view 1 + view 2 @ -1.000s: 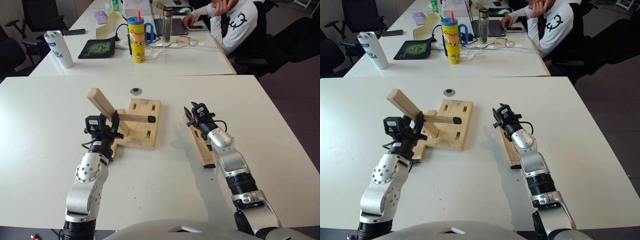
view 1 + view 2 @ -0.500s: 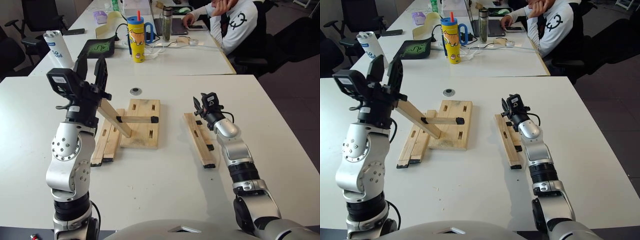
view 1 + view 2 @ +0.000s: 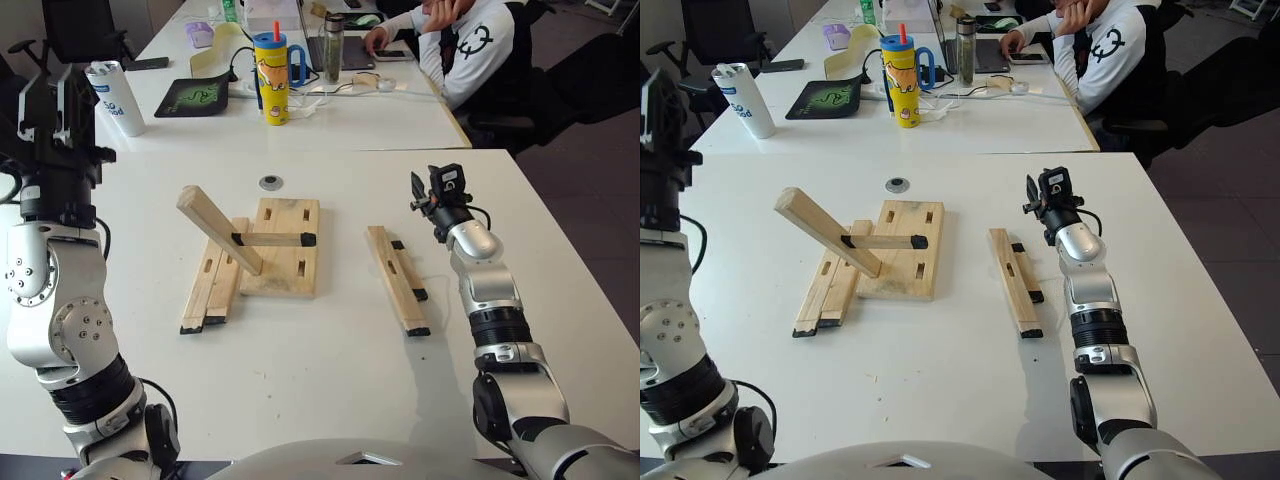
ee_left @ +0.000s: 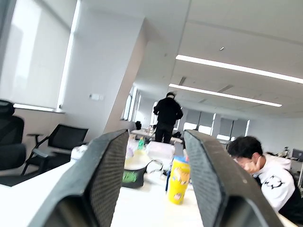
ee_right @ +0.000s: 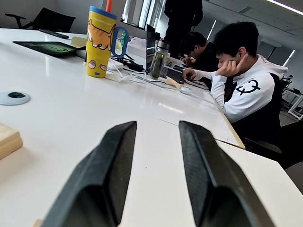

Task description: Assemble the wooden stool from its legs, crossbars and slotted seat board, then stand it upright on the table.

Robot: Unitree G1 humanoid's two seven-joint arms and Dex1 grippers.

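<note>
White table (image 3: 330, 370) in an office, cluttered desks behind. Left gripper (image 3: 50, 98) is held high off the table, fingers spread, nothing btwn them. The slotted seat board (image 3: 290, 255) lies flat well below it, off toward the right arm. One leg (image 3: 212, 222) tilts up from the board's edge on the left gripper's side, w/ a crossbar (image 3: 275, 239) fitted into it, sticking out above the board. Two flat legs (image 3: 212, 290) rest just beside the board, nearer the left gripper. Right gripper (image 3: 438, 190) is also spread and empty, above the table. A long slotted bar (image 3: 398, 278) lies near it, btwn it and the board.

Step, my read: btwn grasps, assembly barely begun, stool not standing. Next prob. needs one gripper down on the tilted leg to steady it and the other fetching a part. Ends must line up w/ the slots.
</note>
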